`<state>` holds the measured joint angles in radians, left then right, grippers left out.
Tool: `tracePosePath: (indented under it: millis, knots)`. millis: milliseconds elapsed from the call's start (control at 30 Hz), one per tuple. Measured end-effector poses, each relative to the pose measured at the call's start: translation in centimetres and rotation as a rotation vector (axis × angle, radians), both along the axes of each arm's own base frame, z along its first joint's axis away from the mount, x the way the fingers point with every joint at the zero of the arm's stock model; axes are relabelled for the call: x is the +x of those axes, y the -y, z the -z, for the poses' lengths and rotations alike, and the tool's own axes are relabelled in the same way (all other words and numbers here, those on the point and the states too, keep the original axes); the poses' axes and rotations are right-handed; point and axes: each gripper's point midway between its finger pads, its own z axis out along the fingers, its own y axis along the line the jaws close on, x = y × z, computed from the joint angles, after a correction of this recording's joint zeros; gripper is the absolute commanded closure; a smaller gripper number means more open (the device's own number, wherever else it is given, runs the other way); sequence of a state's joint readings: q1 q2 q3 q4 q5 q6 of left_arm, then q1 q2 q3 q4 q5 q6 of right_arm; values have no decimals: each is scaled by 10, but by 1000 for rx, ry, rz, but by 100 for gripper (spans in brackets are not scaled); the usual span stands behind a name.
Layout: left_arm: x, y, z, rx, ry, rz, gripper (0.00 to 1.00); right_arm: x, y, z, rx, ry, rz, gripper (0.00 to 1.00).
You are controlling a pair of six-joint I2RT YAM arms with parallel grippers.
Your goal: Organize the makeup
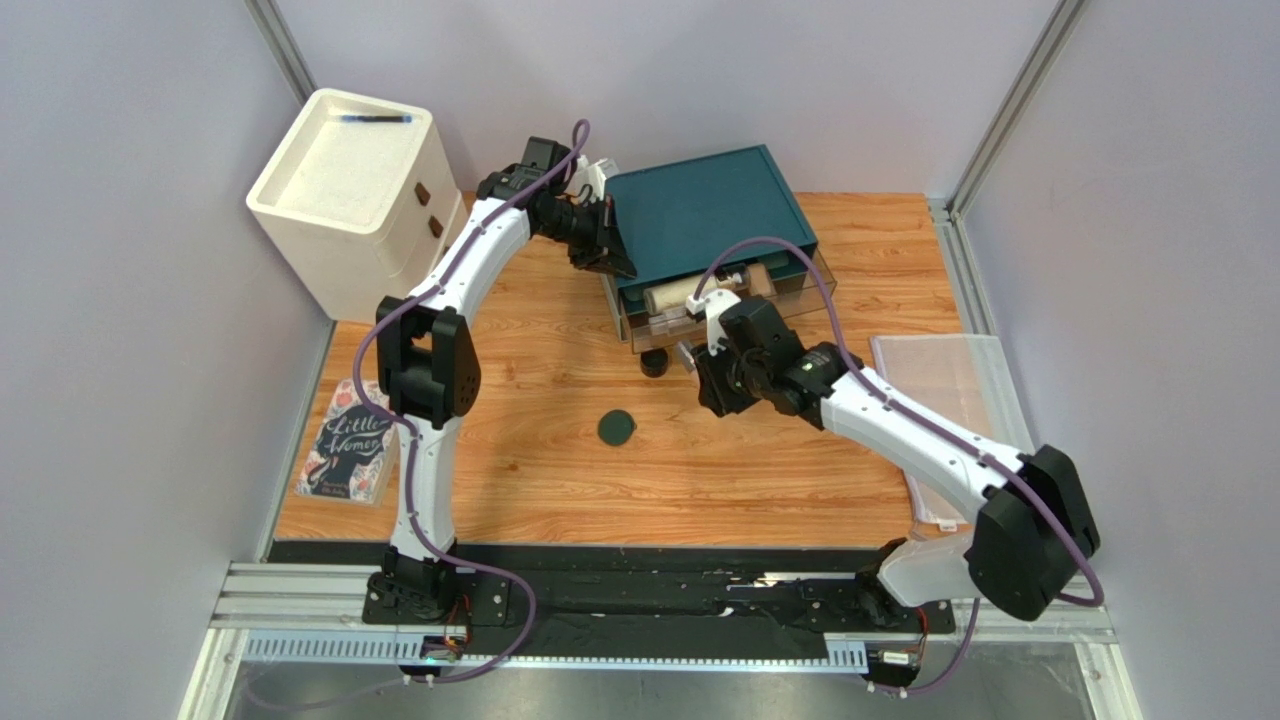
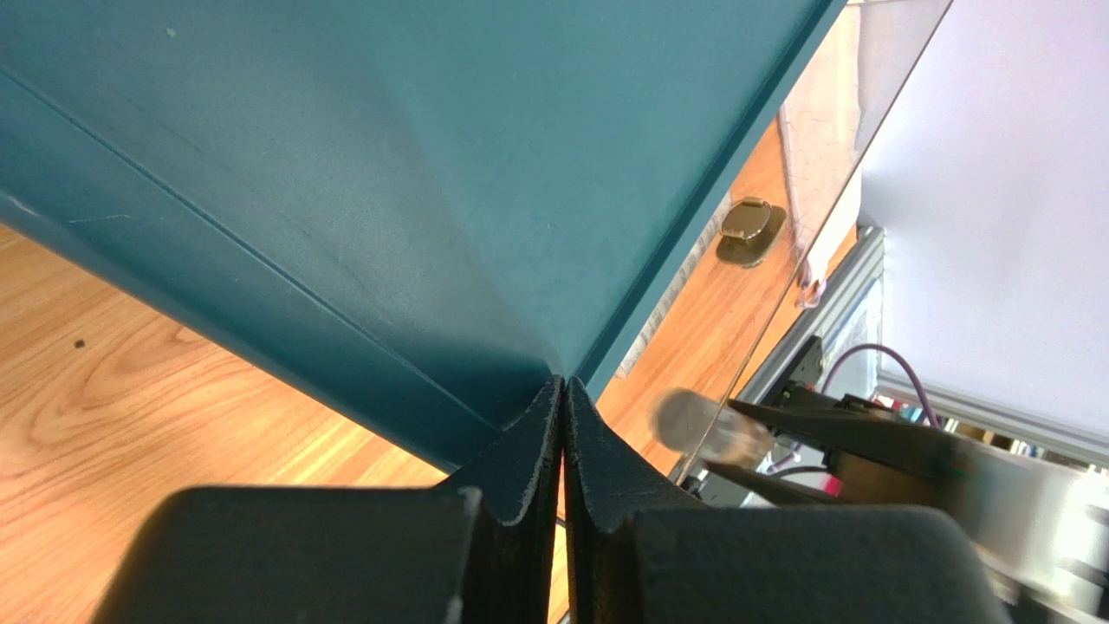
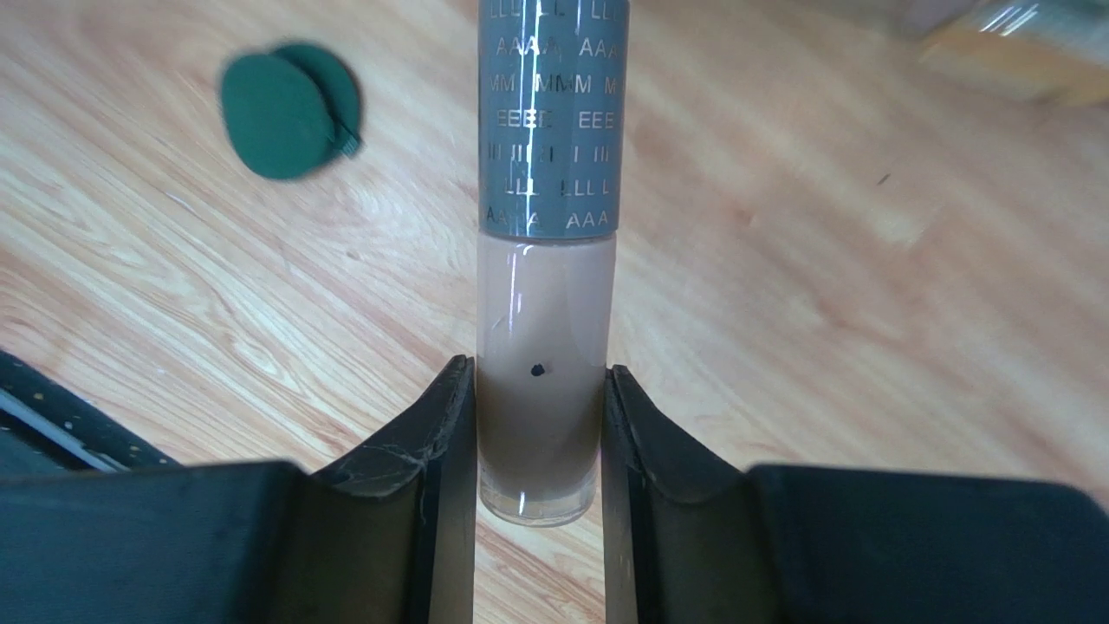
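My right gripper (image 3: 536, 380) is shut on a beige foundation tube (image 3: 543, 312) with a grey lettered cap and holds it above the wood. In the top view that gripper (image 1: 703, 360) hovers just in front of the teal-lidded organizer (image 1: 706, 210). The organizer's clear drawer is open, with a cream bottle (image 1: 676, 296) inside. A small black jar (image 1: 654, 362) stands in front of the drawer. The flat dark-green compact (image 1: 616, 431) lies on the table and also shows in the right wrist view (image 3: 280, 111). My left gripper (image 2: 562, 388) is shut and empty, with its tips against the organizer's teal side (image 2: 391, 195).
A white drawer unit (image 1: 361, 180) stands at the back left. A pink-covered book (image 1: 349, 443) lies at the table's left edge. A clear plastic pouch (image 1: 939, 390) lies at the right edge. Grey walls enclose the table.
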<state>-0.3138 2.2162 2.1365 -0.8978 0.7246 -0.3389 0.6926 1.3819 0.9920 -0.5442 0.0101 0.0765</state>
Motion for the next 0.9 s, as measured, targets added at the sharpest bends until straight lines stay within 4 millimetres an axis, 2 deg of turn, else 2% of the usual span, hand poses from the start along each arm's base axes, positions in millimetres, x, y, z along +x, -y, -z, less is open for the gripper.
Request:
tracePosePath:
  millis: [100,200,333,500,600,733,900]
  knots:
    - [0,0,0,0,0,0,92,9,-5,-36,36,89,-30,100]
    - [0,0,0,0,0,0,92,18,-4,-63,30,164,-54,100]
    - [0,0,0,0,0,0,92,35,2,-86,-10,252,-73,100]
    - [0,0,0,0,0,0,92,81,25,-118,-88,362,-45,100]
    - [0,0,0,0,0,0,92,112,38,-130,-138,404,-36,100]
    - [0,0,0,0,0,0,92,137,47,-135,-199,436,-60,100]
    - [0,0,0,0,0,0,92,154,40,-119,-258,425,-140,100]
